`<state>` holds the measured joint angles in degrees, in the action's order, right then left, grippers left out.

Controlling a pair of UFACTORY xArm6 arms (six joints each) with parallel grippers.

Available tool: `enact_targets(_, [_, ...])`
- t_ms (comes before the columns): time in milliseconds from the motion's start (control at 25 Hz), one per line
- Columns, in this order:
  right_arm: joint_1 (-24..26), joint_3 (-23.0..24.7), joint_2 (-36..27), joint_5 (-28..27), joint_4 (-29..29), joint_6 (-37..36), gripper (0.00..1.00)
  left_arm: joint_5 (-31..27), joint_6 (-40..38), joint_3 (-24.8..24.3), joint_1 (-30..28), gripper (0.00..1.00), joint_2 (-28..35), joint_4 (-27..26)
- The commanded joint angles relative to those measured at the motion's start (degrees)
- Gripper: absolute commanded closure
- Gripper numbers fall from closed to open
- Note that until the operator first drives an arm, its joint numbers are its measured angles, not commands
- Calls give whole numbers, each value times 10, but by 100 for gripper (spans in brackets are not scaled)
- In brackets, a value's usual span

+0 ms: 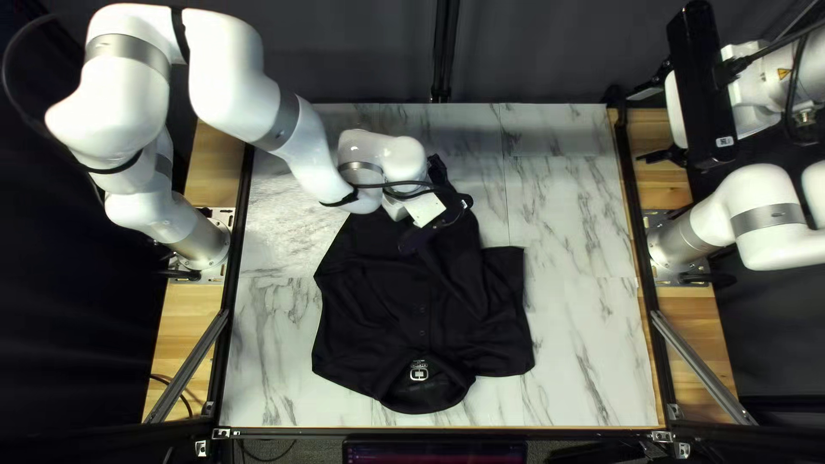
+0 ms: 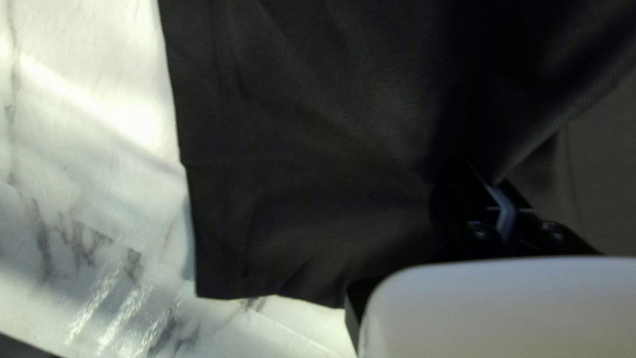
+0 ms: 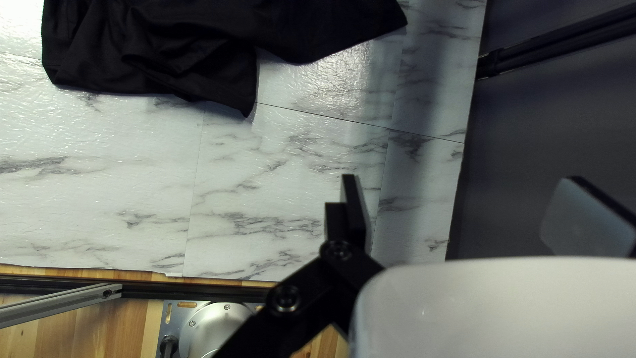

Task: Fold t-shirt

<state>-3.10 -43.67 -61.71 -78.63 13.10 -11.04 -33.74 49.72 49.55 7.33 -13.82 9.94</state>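
Observation:
In the top left view my left gripper (image 1: 417, 241) is low over the upper part of the black t-shirt (image 1: 369, 301), whose collar faces the table's near edge. The left wrist view shows the left gripper (image 2: 487, 179) shut on the dark cloth (image 2: 311, 132), with folds running from its fingertips. My right gripper (image 1: 637, 126) is raised beyond the table's right edge, away from the shirt. In the right wrist view the right gripper (image 3: 470, 205) stands open with nothing between its fingers; the shirt (image 3: 152, 53) lies ahead and off to one side.
The marble-patterned table (image 1: 576, 335) shows on both sides of the shirt. My left arm (image 1: 301, 146) reaches over the table's far left part. A dark curtain (image 1: 533, 51) hangs behind the far edge, and metal bars (image 1: 700, 365) flank the table.

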Motion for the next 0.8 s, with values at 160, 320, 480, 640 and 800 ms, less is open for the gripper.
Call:
enact_targets(160, [0,0,0,0,0,0,0,-63,-217,-28,-101,100,67,90])
enact_targets(320, [0,0,0,0,0,0,0,-108,-331,-22,-159,100,75,121])
enact_targets(480, [0,0,0,0,0,0,0,-178,-427,-3,-216,100,85,126])
enact_targets(640, [0,0,0,0,0,0,0,-234,-488,14,-254,100,103,122])
enact_targets(800, [0,0,0,0,0,0,0,-283,-534,46,-294,100,100,117])
